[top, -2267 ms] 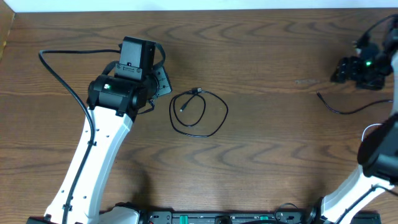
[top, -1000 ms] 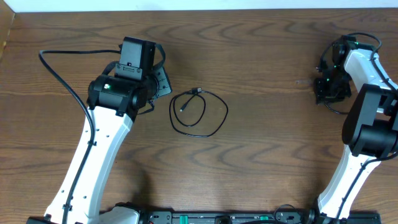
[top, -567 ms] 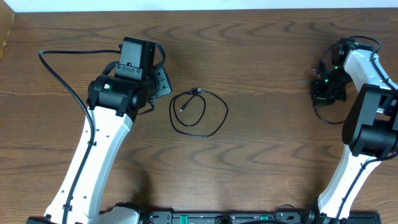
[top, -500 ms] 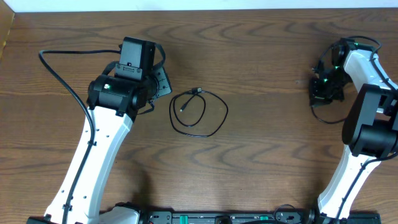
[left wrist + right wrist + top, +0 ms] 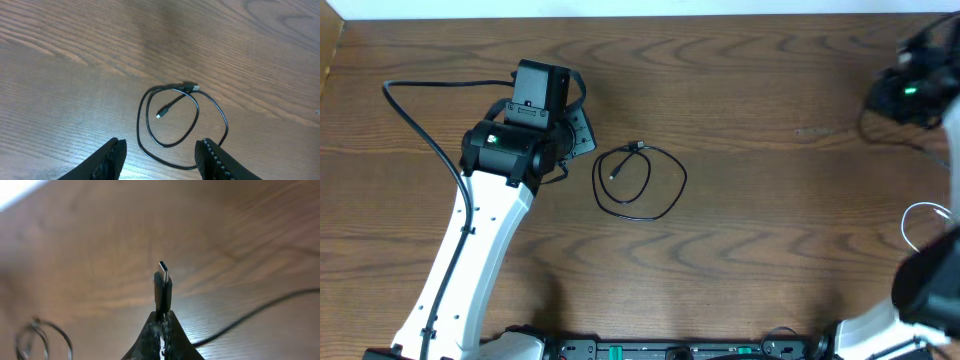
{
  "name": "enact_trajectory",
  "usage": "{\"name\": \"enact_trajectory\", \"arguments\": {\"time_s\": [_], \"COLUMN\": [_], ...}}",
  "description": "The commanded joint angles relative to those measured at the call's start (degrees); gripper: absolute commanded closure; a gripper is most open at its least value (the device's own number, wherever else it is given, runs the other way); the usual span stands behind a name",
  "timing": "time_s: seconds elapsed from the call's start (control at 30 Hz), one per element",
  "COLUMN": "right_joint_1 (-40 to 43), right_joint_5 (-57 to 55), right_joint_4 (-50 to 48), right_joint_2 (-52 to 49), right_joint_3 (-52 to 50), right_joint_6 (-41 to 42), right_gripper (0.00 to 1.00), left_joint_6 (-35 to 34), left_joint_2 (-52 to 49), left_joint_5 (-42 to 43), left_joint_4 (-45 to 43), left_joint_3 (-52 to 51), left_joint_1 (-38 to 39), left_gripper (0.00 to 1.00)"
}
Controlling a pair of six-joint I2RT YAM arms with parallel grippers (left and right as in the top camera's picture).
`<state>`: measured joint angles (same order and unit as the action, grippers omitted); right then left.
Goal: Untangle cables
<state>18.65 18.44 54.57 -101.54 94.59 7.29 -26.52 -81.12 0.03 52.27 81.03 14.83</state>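
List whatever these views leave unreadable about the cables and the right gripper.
- Overhead: the right gripper is blurred at the frame's right edge, so its hold is unreadable there.
- Right wrist: the held cable runs off the right edge, its far end unseen.
- Right wrist: a cable loop at lower left is out of focus and cut by the bottom edge.

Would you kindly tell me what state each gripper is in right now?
Left gripper: open, empty.
Right gripper: shut on a black cable's plug.

Black cables: 2, being the coiled cable (image 5: 638, 148) and the plug-end cable (image 5: 162, 287)
White cables: 1, white cable (image 5: 908, 215), only partly in view
Grippers: 2, left gripper (image 5: 161, 148) and right gripper (image 5: 161, 319)
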Motion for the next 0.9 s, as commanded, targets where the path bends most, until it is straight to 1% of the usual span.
{"name": "enact_trajectory", "arguments": {"time_s": [0.0, 0.17, 0.33, 0.4, 0.6, 0.73, 0.87], "right_joint_1": [4.24, 8.98, 14.32, 16.79, 22.88, 26.58, 30.34], "right_joint_5": [-3.04, -8.94, -10.25, -12.55, -26.38, -33.90, -34.23], "right_joint_4": [0.70, 5.09, 8.92, 10.58, 14.49, 14.38, 12.50], "right_joint_2": [2.91, 3.28, 3.23, 3.21, 3.17, 3.13, 3.10], "right_joint_3": [0.24, 0.15, -0.26, -0.33, -0.83, -2.47, -4.44], "right_joint_6": [7.04, 8.59, 8.59, 8.63, 9.70, 11.15, 12.28], "right_gripper": [0.99, 0.99, 0.99, 0.99, 0.99, 0.99, 0.99], "left_joint_6": [0.98, 0.98, 0.98, 0.98, 0.98, 0.98, 0.98], "left_joint_2": [-0.35, -0.35, -0.35, -0.35, -0.35, -0.33, -0.35], "left_joint_5": [-0.72, -0.72, -0.72, -0.72, -0.72, -0.72, -0.72], "left_joint_4": [0.17, 0.15, 0.17, 0.17, 0.17, 0.17, 0.17], "left_joint_3": [-0.35, -0.35, -0.35, -0.35, -0.35, -0.35, -0.35], "left_joint_1": [-0.13, -0.13, -0.13, -0.13, -0.13, -0.13, -0.13], "left_gripper": [0.50, 0.50, 0.50, 0.50, 0.50, 0.50, 0.50]}}
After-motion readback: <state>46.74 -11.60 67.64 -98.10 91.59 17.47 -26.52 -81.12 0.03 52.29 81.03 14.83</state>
